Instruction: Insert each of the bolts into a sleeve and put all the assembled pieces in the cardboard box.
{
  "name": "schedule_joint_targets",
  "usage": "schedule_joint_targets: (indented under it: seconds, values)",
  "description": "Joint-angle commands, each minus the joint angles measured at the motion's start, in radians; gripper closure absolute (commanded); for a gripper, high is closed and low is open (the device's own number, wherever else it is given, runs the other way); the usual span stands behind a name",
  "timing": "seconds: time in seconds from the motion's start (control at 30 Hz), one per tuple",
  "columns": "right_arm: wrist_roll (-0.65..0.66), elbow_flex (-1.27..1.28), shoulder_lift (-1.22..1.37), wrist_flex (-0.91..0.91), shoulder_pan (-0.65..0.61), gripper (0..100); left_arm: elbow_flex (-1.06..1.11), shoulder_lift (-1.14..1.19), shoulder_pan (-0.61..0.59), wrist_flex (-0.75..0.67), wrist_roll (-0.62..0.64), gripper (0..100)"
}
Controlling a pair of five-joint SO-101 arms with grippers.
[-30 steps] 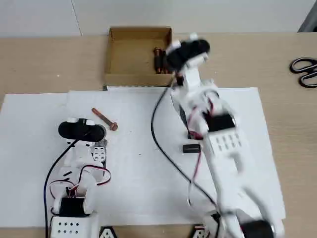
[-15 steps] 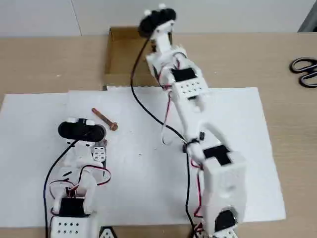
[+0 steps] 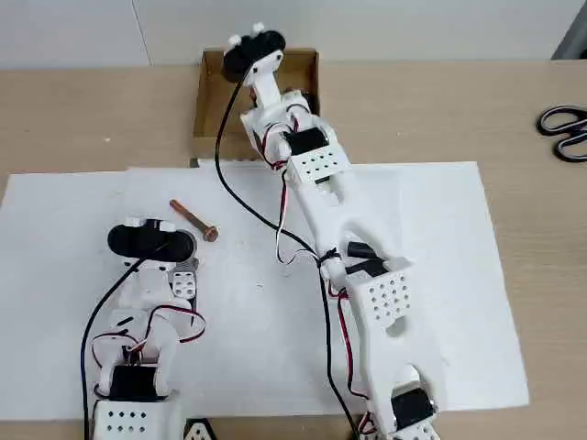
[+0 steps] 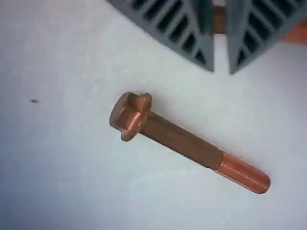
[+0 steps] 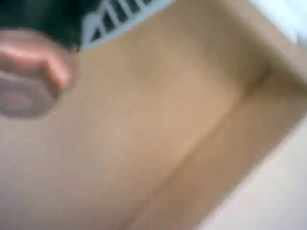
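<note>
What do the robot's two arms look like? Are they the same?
Yes, they match. The left arm and right arm are chunky white plastic with black motor blocks and flat plates dotted with small round holes. A black cable runs along each, beside loops of red and white wires.

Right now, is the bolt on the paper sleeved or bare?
Bare. The bolt lies flat on the white paper, head, shank and thread exposed, no sleeve.
</note>
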Motion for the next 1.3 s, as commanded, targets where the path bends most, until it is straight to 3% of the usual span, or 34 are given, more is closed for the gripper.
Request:
schedule_joint_targets:
  seconds: [0.0,0.17,0.43,0.83,1.1,1.27]
  values:
    - [-0.005,-0.074,-0.035,0.050,-0.002,81.0,-0.004,-0.012,-0.005,-0.025,0.003,99]
    - [0.043,-0.097,-0.038,0.157,0.016,81.1,-0.004,-0.012,-0.005,-0.025,0.003,99]
    - [0.060,-0.451,-0.056,0.607,0.038,81.1,-0.004,-0.012,-0.005,-0.025,0.003,99]
    - [0.060,-0.672,-0.062,1.041,0.056,81.1,-0.004,-0.012,-0.005,-0.025,0.003,99]
    - [0.060,-0.674,-0.068,1.090,0.070,81.2,-0.002,-0.012,-0.006,-0.025,0.003,99]
    - [0.063,-0.419,-0.249,1.090,0.074,81.2,-0.002,-0.012,-0.006,-0.025,0.003,99]
